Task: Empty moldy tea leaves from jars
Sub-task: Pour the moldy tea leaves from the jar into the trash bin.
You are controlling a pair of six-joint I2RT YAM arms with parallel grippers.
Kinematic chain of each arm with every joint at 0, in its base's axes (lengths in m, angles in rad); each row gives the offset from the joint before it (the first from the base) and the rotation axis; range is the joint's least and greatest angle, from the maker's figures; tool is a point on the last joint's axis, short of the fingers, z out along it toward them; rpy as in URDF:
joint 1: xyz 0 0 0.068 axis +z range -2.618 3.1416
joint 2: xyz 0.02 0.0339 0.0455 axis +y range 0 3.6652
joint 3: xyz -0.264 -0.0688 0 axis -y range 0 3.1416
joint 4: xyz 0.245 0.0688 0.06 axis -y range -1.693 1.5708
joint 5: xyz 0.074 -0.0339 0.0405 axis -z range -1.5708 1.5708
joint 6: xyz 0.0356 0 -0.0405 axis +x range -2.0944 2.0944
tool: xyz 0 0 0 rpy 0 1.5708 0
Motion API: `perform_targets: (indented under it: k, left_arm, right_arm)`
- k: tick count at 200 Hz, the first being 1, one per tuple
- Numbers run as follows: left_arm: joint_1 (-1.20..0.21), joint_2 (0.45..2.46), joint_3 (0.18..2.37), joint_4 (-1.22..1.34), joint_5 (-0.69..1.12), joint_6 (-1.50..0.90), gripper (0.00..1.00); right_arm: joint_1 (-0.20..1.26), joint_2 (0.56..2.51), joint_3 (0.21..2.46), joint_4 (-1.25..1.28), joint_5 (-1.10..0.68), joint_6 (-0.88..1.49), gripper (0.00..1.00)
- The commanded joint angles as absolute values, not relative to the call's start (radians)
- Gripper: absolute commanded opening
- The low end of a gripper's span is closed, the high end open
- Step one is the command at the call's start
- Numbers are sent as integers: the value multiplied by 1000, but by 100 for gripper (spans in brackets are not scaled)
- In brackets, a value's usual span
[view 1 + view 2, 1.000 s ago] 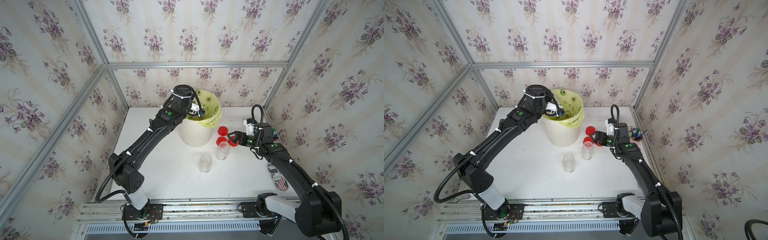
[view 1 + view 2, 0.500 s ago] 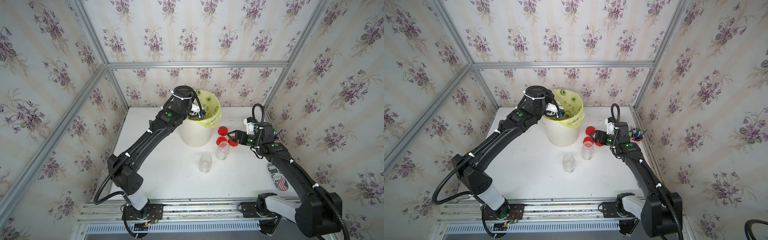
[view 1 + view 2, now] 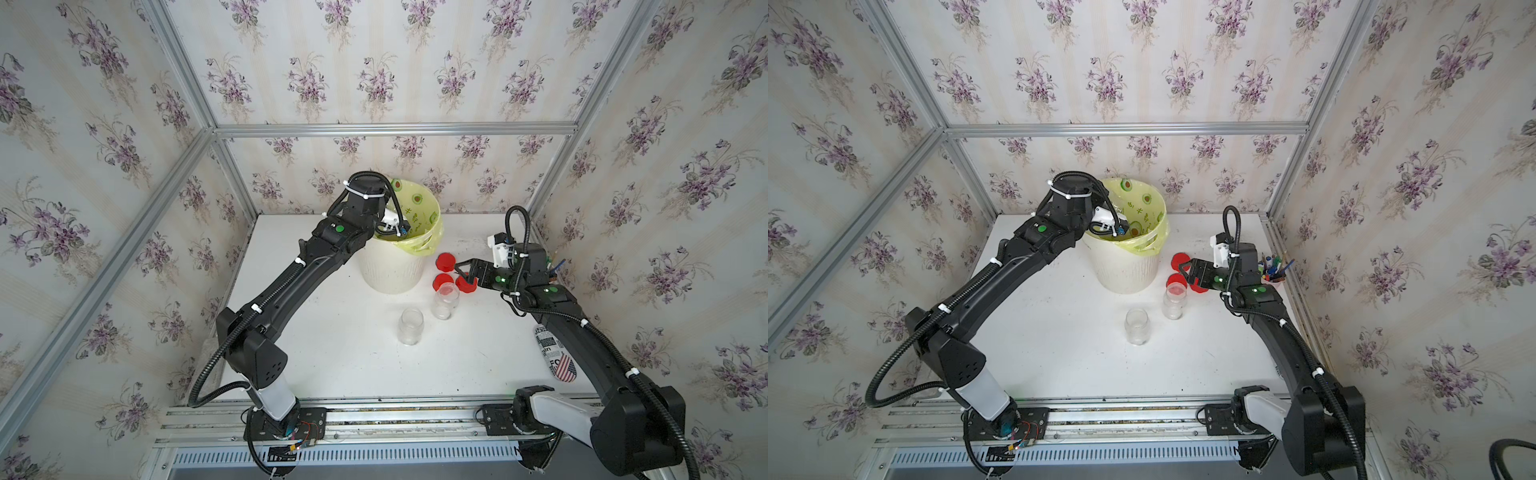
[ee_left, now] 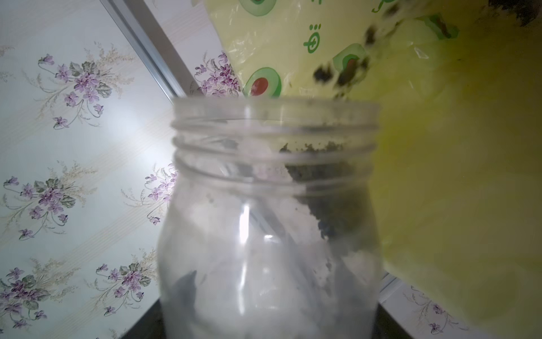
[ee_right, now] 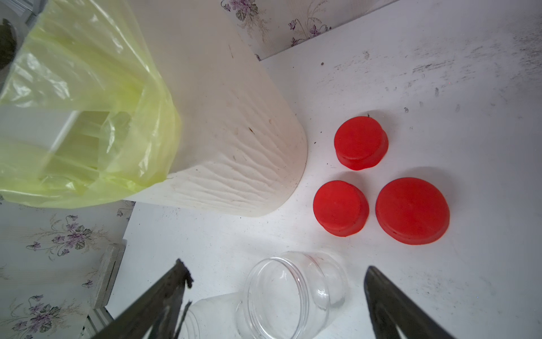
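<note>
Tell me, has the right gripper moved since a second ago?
No. The right gripper sits at the same spot as before, above the red caps beside the bin, in both top views, fingers open.

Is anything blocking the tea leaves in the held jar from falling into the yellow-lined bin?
Nothing visible does. The jar has no cap, its open mouth faces the yellow bag, and the tea leaves lie near that mouth.
</note>
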State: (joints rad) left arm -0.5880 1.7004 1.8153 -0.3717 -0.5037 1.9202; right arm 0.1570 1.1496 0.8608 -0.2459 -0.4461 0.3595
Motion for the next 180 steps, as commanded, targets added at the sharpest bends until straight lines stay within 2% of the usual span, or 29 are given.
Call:
perform_targets:
  k: [1,180]
  left_arm:
    - [-592,1691,1802,-383,-517,1979,72]
    - [-609,1700,1860,-448,-550,1958,72]
  right_arm:
    - [158,1137,865,-229,-456,363,92]
    - [158,1119,876,-237,-474,371,92]
